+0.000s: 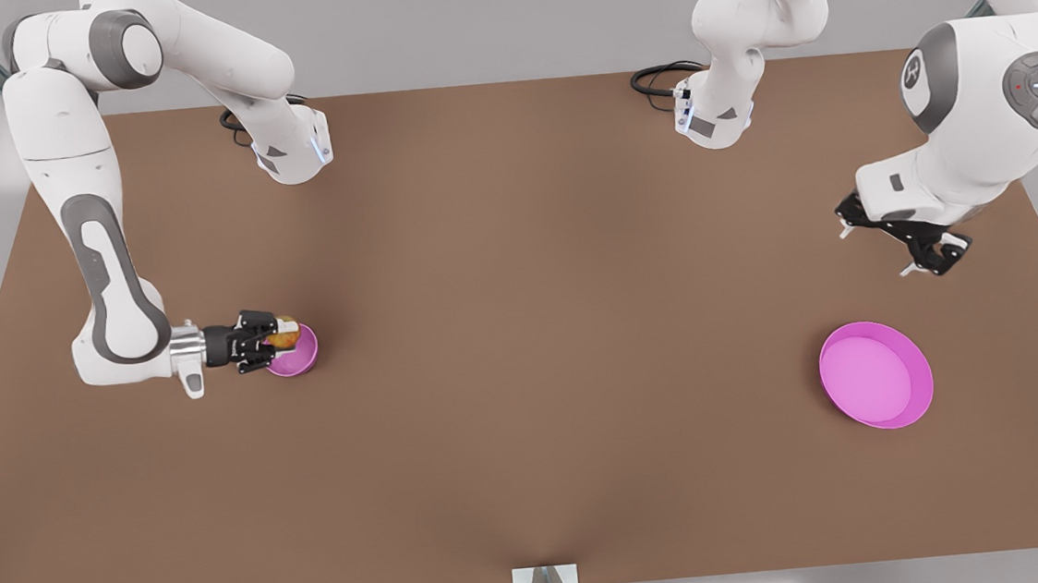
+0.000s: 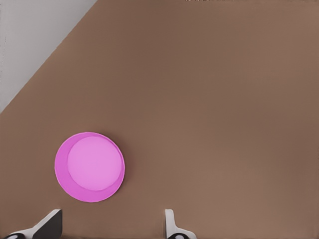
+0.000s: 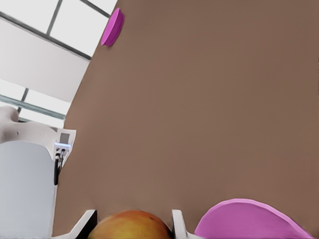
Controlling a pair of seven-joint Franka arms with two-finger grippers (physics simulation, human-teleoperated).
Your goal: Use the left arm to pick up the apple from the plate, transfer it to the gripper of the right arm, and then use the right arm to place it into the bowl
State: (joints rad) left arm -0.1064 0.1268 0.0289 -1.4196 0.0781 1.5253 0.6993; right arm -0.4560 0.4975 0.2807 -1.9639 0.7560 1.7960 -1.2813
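Note:
The apple (image 1: pixel 287 329), reddish-orange with yellow, is held in my right gripper (image 1: pixel 274 338), which is shut on it at the front view's left. In the right wrist view the apple (image 3: pixel 130 227) sits between the fingers (image 3: pixel 178 225). The small deep pink bowl (image 1: pixel 302 357) lies right beside the apple, which hangs at its rim; the bowl (image 3: pixel 249 221) also appears in the right wrist view. The wide magenta plate (image 1: pixel 876 376) lies bare at the front view's right. My left gripper (image 1: pixel 875 251) hovers open above and behind the plate (image 2: pixel 89 167), with nothing between its fingers (image 2: pixel 171 224).
A brown table (image 1: pixel 526 374) carries both dishes, far apart from each other. The two arm bases (image 1: pixel 295 152) (image 1: pixel 714 119) stand at the table's far edge. The plate (image 3: pixel 112 27) appears far off in the right wrist view.

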